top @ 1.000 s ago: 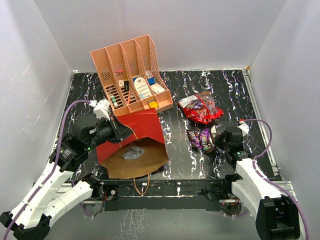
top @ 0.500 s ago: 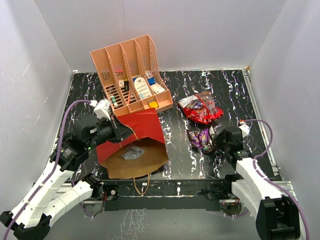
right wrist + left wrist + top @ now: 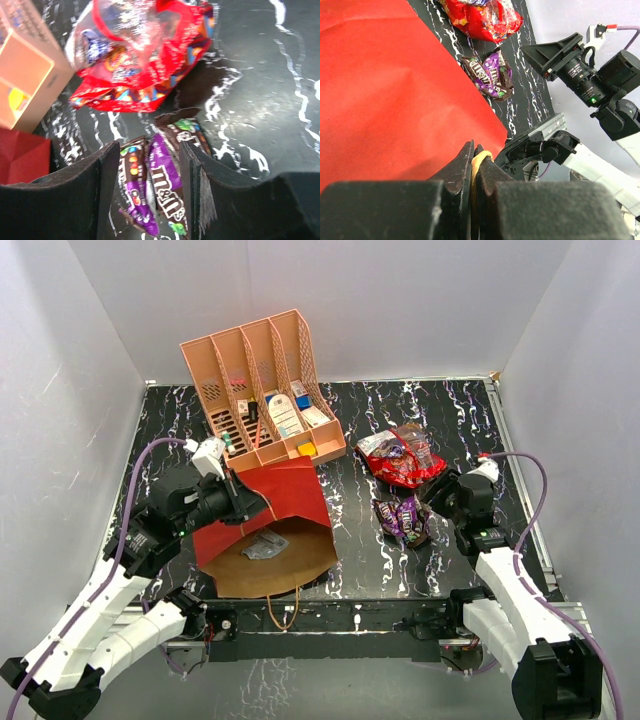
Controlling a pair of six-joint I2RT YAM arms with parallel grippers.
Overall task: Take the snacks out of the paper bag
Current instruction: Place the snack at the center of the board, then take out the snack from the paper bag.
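The paper bag (image 3: pixel 285 495), red outside and brown inside, lies on its side with its mouth toward the arms. A silvery wrapper (image 3: pixel 265 545) rests just inside the mouth. My left gripper (image 3: pixel 243 502) is shut on the bag's tan cord handle (image 3: pixel 479 161) over the red wall (image 3: pixel 395 90). Purple and dark brown candy packs (image 3: pixel 403 518) lie on the table right of the bag, below the shiny red bag (image 3: pixel 403 458). My right gripper (image 3: pixel 438 498) hovers open over those candy packs (image 3: pixel 165 180), holding nothing; the shiny red bag (image 3: pixel 145 55) lies beyond.
A salmon-pink slotted organizer (image 3: pixel 262 390) with small boxes stands behind the bag, its corner (image 3: pixel 25 80) close to the red snack bag. The second cord handle (image 3: pixel 283 610) hangs over the table's near edge. White walls close in three sides.
My right gripper opened and moved up and toward the back of the table, leaving the candy packs on the table. The left gripper still holds the cord.
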